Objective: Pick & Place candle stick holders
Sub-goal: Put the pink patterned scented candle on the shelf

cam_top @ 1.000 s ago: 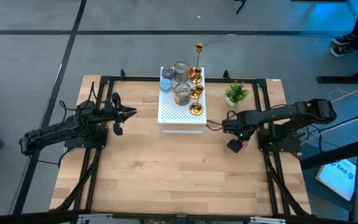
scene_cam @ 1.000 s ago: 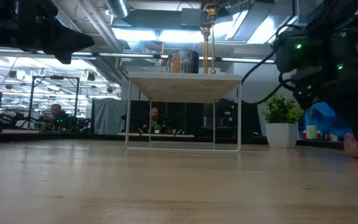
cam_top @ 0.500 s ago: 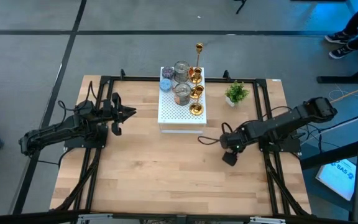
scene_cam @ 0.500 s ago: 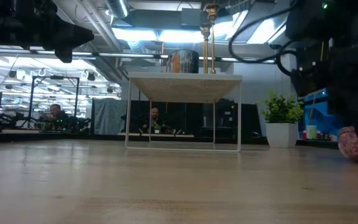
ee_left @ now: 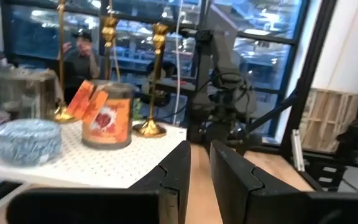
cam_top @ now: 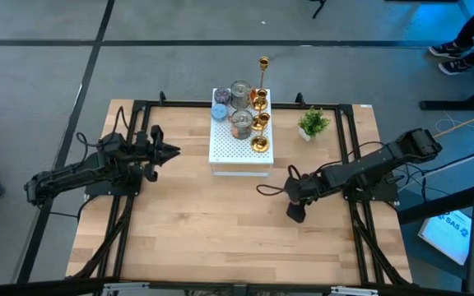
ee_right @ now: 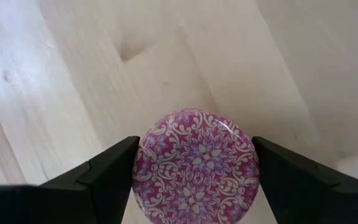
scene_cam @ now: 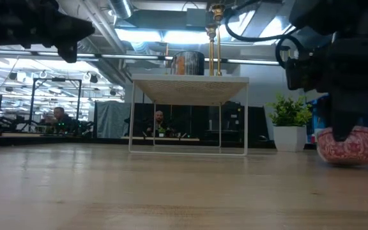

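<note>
High view: the right gripper (cam_top: 295, 212) is low over the wood table (cam_top: 220, 238), in front of the white box w/ holes (cam_top: 241, 148) and a bit to its right. It is squeezing a small round pink holder (ee_right: 194, 164) between its 2 fingers (ee_right: 104, 177). In the right wrist view the holder has a pink top w/ white swirls and a finger is pressed on each side. In the low view the pink holder (scene_cam: 347, 145) sits right down at the table top; I can't tell if it touches.

The left gripper (cam_top: 171, 150) waits up off the table, near the left side of the box. Its 2 fingers (ee_left: 176, 174) are almost together w/ just a thin gap and nothing in between.

On top of the box are 2 glass cups (cam_top: 240, 92), a small blue round holder (cam_top: 220, 111), and gold holders (cam_top: 258, 122) in a row along the right side. 1 tall thin gold one (cam_top: 263, 66) stands at the far end. A small green plant (cam_top: 312, 123) sits on the table to the right of the box.
</note>
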Robot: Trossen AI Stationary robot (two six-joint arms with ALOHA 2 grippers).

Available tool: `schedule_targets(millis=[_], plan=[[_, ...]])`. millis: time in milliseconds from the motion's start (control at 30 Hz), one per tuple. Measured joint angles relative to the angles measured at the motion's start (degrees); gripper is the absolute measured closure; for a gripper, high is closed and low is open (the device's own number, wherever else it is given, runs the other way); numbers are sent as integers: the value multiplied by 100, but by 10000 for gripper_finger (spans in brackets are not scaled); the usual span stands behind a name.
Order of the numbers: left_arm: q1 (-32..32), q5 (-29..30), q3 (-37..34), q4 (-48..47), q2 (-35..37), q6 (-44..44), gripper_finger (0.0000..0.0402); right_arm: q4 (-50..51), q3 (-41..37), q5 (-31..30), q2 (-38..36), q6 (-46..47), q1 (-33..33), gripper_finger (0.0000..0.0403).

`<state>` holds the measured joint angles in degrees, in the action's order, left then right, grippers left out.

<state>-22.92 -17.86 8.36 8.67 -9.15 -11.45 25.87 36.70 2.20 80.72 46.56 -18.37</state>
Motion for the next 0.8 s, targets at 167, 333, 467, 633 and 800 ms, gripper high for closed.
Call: schedule_targets(millis=[167,333,467,633,800], plan=[[0,-133,0,276,0,135,343,-567,-5,-58,200,-408,3,105],[-2,68,0,333,-23,679,339,-770,-21,25,224,-447,140,105],[0,-92,0,341,-120,714,312,-769,-24,63,224,-395,188,104],[61,-146,0,383,-414,642,251,-952,-37,-67,236,-485,192,104],[442,-88,2,748,-820,895,195,-1201,-43,-246,248,-659,195,104]])
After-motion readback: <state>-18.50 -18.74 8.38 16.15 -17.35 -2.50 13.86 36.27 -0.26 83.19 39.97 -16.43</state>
